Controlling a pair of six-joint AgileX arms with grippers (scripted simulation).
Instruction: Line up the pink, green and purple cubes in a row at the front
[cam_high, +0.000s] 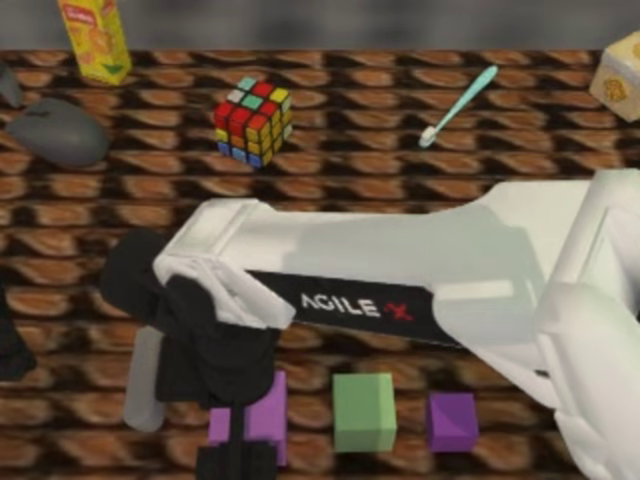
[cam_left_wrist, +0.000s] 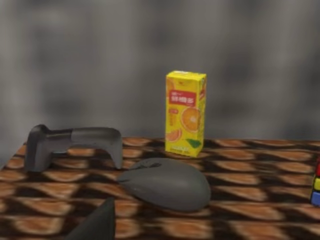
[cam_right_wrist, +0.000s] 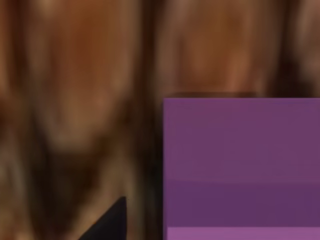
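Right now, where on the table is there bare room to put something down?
Bare wood lies between the puzzle cube and the toothbrush, and at the left edge below the mouse. The front is crowded: pink cube, green cube, purple cube and the right gripper.

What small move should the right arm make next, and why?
Probably lift the right hand straight up and away. The pink cube, green cube and purple cube already sit in a row at the front, and the hand is over the pink one.

Juice carton (cam_high: 97, 38), grey mouse (cam_high: 58, 131), puzzle cube (cam_high: 252, 121), toothbrush (cam_high: 458, 106), scanner (cam_left_wrist: 72, 145)
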